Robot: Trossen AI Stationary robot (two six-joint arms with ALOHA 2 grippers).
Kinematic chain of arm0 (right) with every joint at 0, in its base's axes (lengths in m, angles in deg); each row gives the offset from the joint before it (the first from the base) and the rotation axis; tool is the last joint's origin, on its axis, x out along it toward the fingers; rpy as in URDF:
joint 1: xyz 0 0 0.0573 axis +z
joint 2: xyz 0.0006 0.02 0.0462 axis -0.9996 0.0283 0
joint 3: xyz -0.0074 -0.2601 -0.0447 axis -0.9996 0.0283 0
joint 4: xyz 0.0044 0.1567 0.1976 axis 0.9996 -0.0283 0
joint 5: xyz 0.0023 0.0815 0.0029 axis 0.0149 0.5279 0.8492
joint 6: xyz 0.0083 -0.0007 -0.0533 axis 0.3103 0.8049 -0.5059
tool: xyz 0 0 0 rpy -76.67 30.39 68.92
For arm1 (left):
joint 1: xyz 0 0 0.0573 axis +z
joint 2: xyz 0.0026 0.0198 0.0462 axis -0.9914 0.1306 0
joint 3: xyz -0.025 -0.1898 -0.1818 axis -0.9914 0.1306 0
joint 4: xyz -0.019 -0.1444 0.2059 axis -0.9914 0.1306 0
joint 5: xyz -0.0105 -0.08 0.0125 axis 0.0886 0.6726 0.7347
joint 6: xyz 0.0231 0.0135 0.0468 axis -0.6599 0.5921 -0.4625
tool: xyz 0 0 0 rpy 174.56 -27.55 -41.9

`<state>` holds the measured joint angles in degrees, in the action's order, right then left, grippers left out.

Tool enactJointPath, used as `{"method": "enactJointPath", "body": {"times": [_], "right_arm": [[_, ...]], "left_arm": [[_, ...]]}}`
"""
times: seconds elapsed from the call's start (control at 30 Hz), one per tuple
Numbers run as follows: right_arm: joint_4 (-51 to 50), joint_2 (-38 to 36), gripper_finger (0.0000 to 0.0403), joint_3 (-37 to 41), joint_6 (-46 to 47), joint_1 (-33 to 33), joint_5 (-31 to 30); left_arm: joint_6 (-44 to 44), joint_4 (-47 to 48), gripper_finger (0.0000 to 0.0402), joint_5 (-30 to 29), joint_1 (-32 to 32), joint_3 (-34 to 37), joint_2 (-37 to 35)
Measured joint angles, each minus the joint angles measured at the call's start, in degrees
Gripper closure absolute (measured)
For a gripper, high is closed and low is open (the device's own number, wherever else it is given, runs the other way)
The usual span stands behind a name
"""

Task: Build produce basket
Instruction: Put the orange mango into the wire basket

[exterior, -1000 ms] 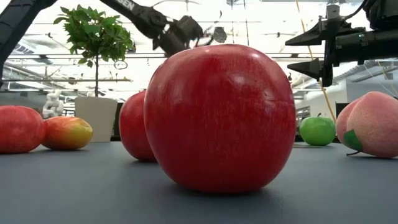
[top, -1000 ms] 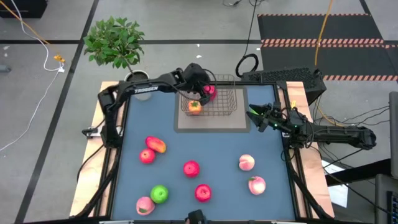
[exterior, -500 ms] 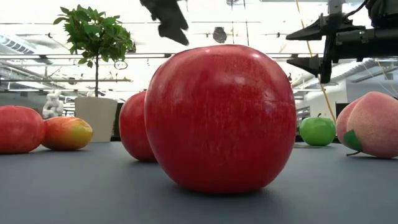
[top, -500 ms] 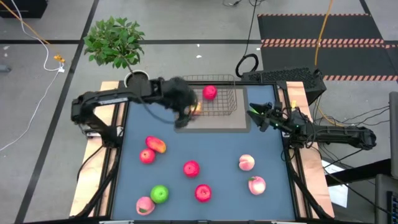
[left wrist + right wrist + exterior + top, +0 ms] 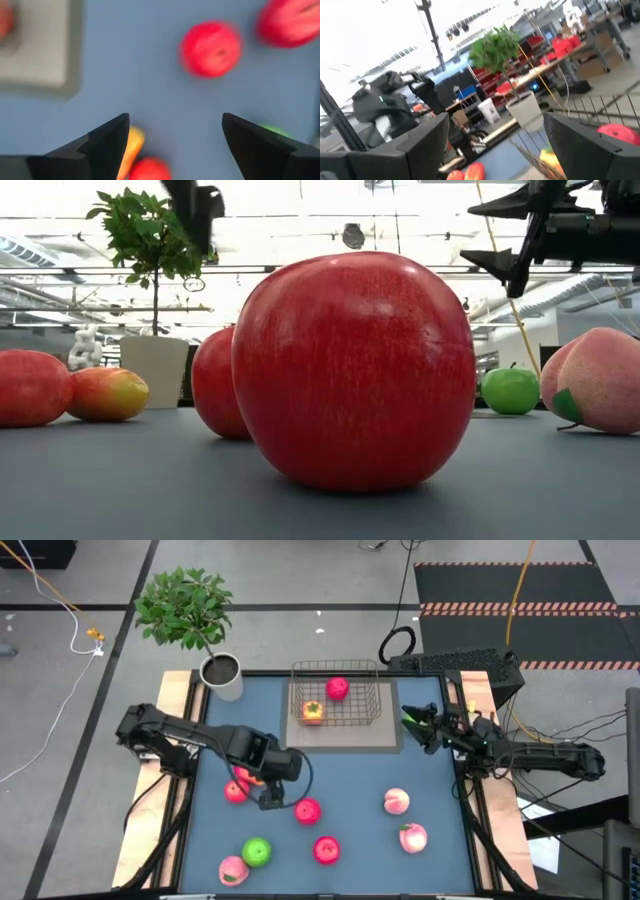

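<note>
The wire basket (image 5: 336, 705) stands on a grey mat at the table's far middle, with a red apple (image 5: 338, 689) and an orange fruit (image 5: 313, 712) inside. More produce lies loose on the blue table. My left gripper (image 5: 270, 797) hovers open, pointing down, beside a red fruit (image 5: 237, 791) and an orange-red one (image 5: 250, 775). A red apple (image 5: 308, 810) lies just to its right. In the left wrist view the left gripper (image 5: 175, 125) has nothing between its fingers. My right gripper (image 5: 412, 726) waits open at the table's right edge, raised clear of it.
Near the front edge lie a green apple (image 5: 257, 853), a pink peach (image 5: 233, 869) and a red apple (image 5: 327, 850). Two peaches (image 5: 397, 802) (image 5: 412, 837) lie at the right. A potted plant (image 5: 222, 673) stands at the far left corner.
My left gripper has swung from over the basket toward the table's near left, tipping to point down, and now hangs over the loose fruit. The orange fruit stays in the basket. My right gripper has tipped its fingers up a little.
</note>
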<state>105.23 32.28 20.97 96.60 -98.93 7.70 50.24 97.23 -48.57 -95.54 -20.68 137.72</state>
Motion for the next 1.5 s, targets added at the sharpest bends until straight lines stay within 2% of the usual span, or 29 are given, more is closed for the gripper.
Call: {"method": "enactJointPath", "body": {"times": [0.1,0.17,0.3,0.43,0.67,0.93,1.1,1.3,1.5], "right_arm": [[3.0,-0.03,0.0083,0.01,-1.82,-0.02,-0.06],[4.22,-0.01,0.0083,-0.01,-2.82,-0.02,0.02],[5.15,0.0,0.0083,-0.01,-4.99,-0.02,-0.23],[6.52,-0.03,0.0083,-0.01,-7.84,-0.12,-1.67],[6.06,-0.01,0.0083,-0.01,-8.57,-2.71,-1.64],[5.35,0.02,0.0083,-0.01,-6.76,-3.34,-1.33],[5.36,0.02,0.0083,-0.01,-6.81,-3.34,-1.32],[5.36,0.02,0.0083,-0.01,-6.93,-3.34,-1.35],[5.38,-0.01,0.0083,-0.01,-6.95,-3.36,-1.37]], "left_arm": [[3.82,7.6,0.0051,-7.43,-0.23,0.97,0.62],[3.3,7.82,0.0032,-9.56,0.93,3.38,0.68],[-6.0,5.69,0.0009,-6.15,2.74,12.19,0.75],[-12.43,3.13,0.0011,-4.77,3.7,20.05,0.77],[-15.96,-2.38,0.0031,-4.42,4.77,27.94,0.67],[-18.98,-12.89,0.0026,-4.31,4.77,34.42,0.67],[-18.32,-14.28,0.0052,-4.33,4.79,35.43,0.67],[-17.3,-14.76,0.0135,-4.31,6.4,35.39,0.67],[-15.26,-13.5,0.0137,-4.4,8.05,32.68,0.67]]}}
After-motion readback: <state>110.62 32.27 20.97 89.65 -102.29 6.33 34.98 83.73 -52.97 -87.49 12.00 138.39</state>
